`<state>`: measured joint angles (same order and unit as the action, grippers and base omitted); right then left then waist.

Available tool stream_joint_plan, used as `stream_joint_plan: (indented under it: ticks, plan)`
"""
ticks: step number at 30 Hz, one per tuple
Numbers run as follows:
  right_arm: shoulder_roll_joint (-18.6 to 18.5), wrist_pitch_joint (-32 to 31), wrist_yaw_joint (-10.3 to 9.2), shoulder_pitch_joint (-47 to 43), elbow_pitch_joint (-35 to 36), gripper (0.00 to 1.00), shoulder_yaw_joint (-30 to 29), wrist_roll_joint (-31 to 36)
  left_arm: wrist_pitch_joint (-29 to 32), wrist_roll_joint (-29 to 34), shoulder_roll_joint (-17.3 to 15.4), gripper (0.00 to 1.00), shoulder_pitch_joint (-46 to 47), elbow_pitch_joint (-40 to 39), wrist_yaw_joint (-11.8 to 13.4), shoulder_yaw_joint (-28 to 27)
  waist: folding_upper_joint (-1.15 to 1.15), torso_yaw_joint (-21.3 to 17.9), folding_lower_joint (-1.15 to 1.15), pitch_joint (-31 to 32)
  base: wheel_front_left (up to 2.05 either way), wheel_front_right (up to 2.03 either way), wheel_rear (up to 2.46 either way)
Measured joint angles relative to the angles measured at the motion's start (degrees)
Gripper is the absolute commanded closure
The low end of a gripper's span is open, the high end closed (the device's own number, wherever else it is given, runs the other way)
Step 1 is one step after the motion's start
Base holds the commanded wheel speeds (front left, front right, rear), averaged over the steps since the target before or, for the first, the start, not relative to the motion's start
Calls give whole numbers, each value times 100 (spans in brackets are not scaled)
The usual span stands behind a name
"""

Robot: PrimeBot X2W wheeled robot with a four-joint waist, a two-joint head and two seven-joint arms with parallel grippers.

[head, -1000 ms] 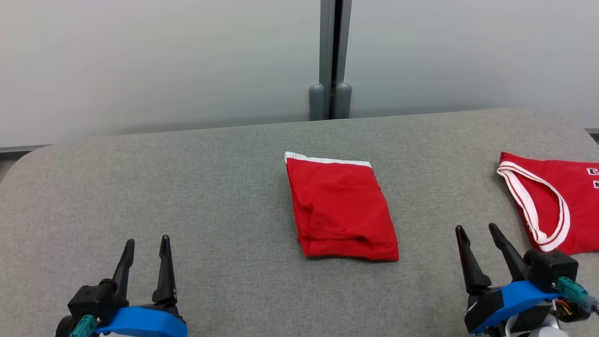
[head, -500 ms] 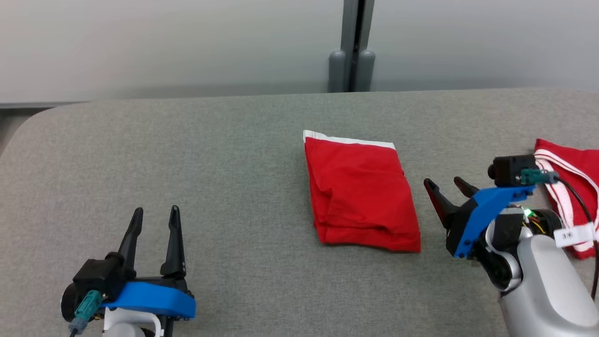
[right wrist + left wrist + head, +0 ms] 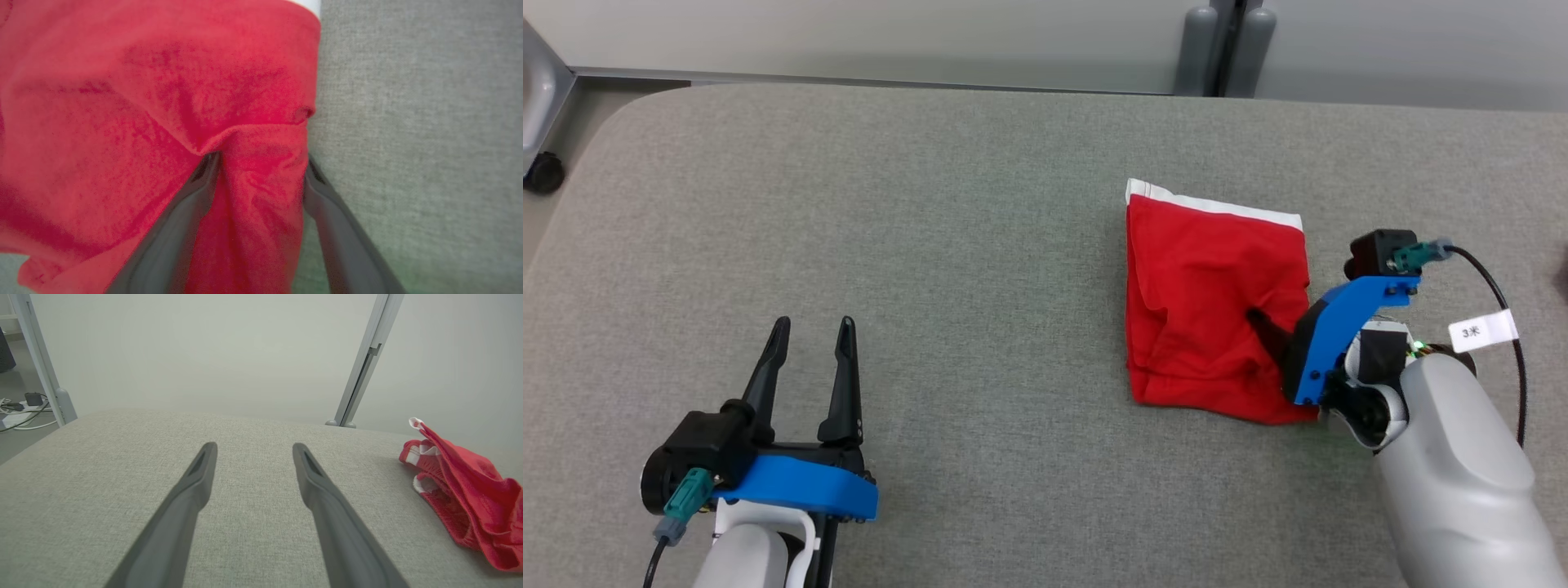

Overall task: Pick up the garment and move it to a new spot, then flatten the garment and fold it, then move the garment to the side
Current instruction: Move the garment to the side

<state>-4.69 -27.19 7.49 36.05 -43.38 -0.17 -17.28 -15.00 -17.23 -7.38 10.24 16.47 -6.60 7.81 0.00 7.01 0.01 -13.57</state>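
The folded red garment (image 3: 1205,294) with a white band along its far edge lies on the grey table (image 3: 980,245), right of centre. My right gripper (image 3: 1270,327) has come in from the right, open, and its fingers straddle a raised fold at the garment's right edge. In the right wrist view the right gripper (image 3: 260,161) has red cloth (image 3: 163,102) bunched between its spread fingers. My left gripper (image 3: 814,324) hovers open and empty at the lower left, far from the cloth. The left wrist view shows the left gripper (image 3: 253,446) and the garment (image 3: 466,486) at the right edge.
Rounded table corner (image 3: 605,122) at the far left, with a caster wheel (image 3: 543,171) on the floor beyond it. Grey wall posts (image 3: 1225,49) stand behind the far edge. A black cable with a white tag (image 3: 1482,331) loops off the right wrist.
The camera has tilted down and turned left. My right gripper has swung forward and left onto the garment's right edge, wrinkling the cloth. The left gripper has stayed open.
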Motion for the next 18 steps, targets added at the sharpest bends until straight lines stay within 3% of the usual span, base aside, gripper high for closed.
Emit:
stream_joint_plan:
  ticks: [1,3,5,6,7,9,13,17,18]
  plan:
    - [8,-3,0,71,-40,100,42,-48,0,1,-2,0,25,0,-1,2,0,1,0,-40,0,0,0]
    - [-21,-68,-2,191,-52,100,379,-54,0,0,0,0,51,-9,-1,-4,0,-42,0,-96,0,0,0]
    - [-169,-186,0,323,112,100,1090,-135,0,1,-2,0,49,-44,-1,-48,0,-207,0,-135,0,0,0]
    - [-169,-186,0,323,112,100,1090,-135,0,1,-2,0,49,-44,-1,-48,0,-207,0,-135,0,0,0]
    - [-425,-305,1,427,365,100,1625,-240,0,1,-15,0,42,-62,1,-115,0,-361,0,-145,0,0,0]
    - [-578,-374,1,493,532,100,1887,-326,-1,1,-25,0,34,-73,8,-141,0,-453,0,-149,0,0,0]
    - [-1294,-687,1,797,1460,100,3021,-857,1,1,-48,0,-4,-178,22,-230,0,-877,0,-162,0,0,0]
    - [-2329,-719,1,1236,2108,100,3639,-1129,0,24,-55,0,16,-311,34,-310,0,-1462,0,-192,0,0,0]
    - [-2329,-719,1,1236,2108,100,3639,-1129,0,24,-55,0,16,-311,34,-310,0,-1462,0,-192,0,0,0]
